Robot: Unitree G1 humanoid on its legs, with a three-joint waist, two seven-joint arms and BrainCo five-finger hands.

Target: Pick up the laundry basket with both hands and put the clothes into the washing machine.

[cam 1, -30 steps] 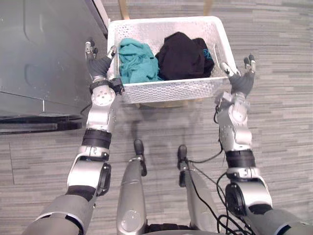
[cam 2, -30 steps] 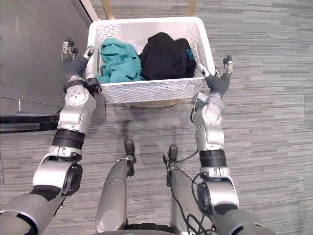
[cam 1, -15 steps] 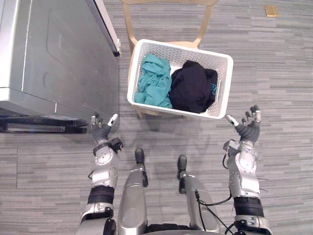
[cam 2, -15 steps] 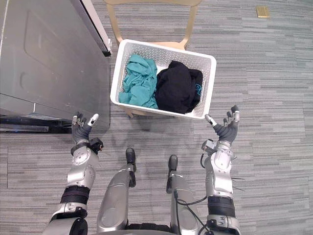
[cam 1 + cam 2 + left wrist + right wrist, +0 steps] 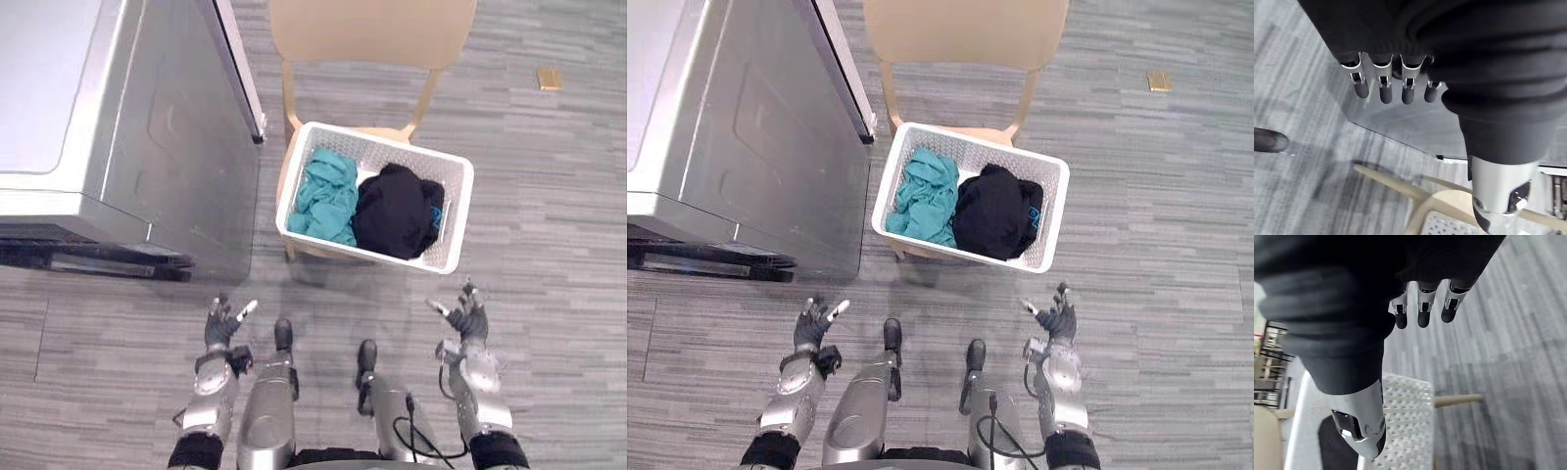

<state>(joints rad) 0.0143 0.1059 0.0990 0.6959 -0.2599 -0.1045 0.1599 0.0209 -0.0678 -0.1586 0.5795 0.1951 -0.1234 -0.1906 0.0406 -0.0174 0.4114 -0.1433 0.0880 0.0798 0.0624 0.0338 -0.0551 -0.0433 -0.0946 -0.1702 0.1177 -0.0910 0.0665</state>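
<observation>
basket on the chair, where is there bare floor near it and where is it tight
Bare floor lies right of the basket and between its near wall and the left robot hand and right robot hand. It is tight on its left, where the washing machine stands close, and clothes fill the basket.

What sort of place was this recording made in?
Probably a staged laundry corner in an office-like room: a grey washing machine stands near a white laundry basket of clothes, which sits on a wooden chair, all on grey striped carpet.
</observation>
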